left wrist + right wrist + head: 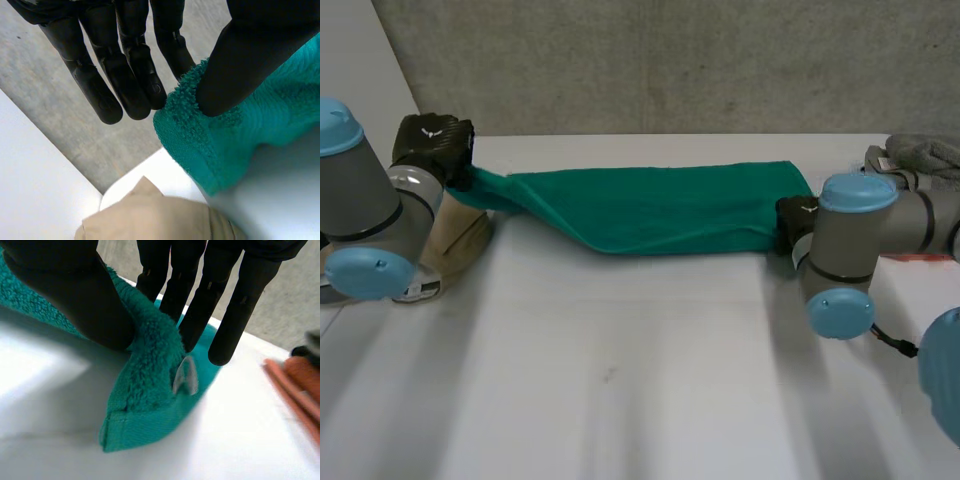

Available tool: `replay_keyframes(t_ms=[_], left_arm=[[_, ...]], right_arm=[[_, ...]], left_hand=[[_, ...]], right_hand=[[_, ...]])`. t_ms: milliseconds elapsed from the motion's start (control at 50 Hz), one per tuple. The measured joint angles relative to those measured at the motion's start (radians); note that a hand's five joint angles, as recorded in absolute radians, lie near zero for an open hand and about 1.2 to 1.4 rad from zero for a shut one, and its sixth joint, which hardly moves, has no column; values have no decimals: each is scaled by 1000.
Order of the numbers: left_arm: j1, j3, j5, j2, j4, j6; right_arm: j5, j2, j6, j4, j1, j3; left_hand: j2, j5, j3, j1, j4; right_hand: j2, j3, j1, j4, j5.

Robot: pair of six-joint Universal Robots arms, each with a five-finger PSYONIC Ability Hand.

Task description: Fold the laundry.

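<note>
Across the upper middle of the head view, a green towel [650,205] stretches in a long band over the white table [620,380], held at each end by one of our hands. At the upper left of that frame the left hand [240,65] has the towel's narrow end raised off the table. Its thumb pinches the terry against one finger, while the other fingers run straight and close together, clear of the cloth. At the right the right hand [65,300] grips the opposite corner low on the table, thumb on one face and straight fingers on the other, with a small white label [185,375] just at the fingertips. A beige object [455,245] sits below the left hand. A grey cloth [920,155] and an orange thing [292,390] lie to the right, near the right hand but apart from the towel.

We judge the towel is already narrowed lengthwise, and the step in hand is to bring end to end. To do it well we would hold both pinches firm and lift the raised end clear of the beige object. We would carry it over in an even arc so the band does not twist, then set corner on corner before either hand lets go.
</note>
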Motion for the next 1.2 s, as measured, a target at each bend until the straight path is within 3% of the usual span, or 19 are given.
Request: replay_keyframes(t_ms=[140,300,400,580,880,1060,1120,1180,1200], left_arm=[[-3,-126,20,113,-183,133],[9,-333,62,239,-453,352],[16,-424,106,269,-542,442],[3,-324,124,187,-492,424],[-68,143,-76,-117,-410,251],[-100,368,-150,-286,-409,253],[-105,430,-168,-332,-411,256],[-111,500,-173,-378,-414,254],[-114,519,-172,-389,-414,252]], right_arm=[[-105,-216,-338,96,-71,176],[-247,-472,-907,335,-205,454],[-287,-536,-1062,399,-264,545],[-315,-458,-977,270,-261,485],[-327,-104,-784,-154,-167,116],[-276,96,-781,-213,-135,-135],[-261,151,-780,-214,-127,-205],[-235,212,-778,-218,-115,-277],[-224,228,-776,-219,-111,-296]], left_hand=[[0,0,0,0,0],[0,0,0,0,0],[0,0,0,0,0],[0,0,0,0,0],[0,0,0,0,0],[0,0,0,0,0],[-54,-18,-51,-19,-56],[-650,-588,-617,-676,-634],[-732,-673,-720,-769,-719]], right_hand=[[0,0,0,1,1],[0,4,0,3,12],[0,4,0,3,23],[0,4,0,3,31],[0,4,0,3,33],[0,4,0,3,34],[-350,-315,-340,-311,-291],[-859,-835,-834,-823,-820],[-927,-911,-894,-916,-898]])
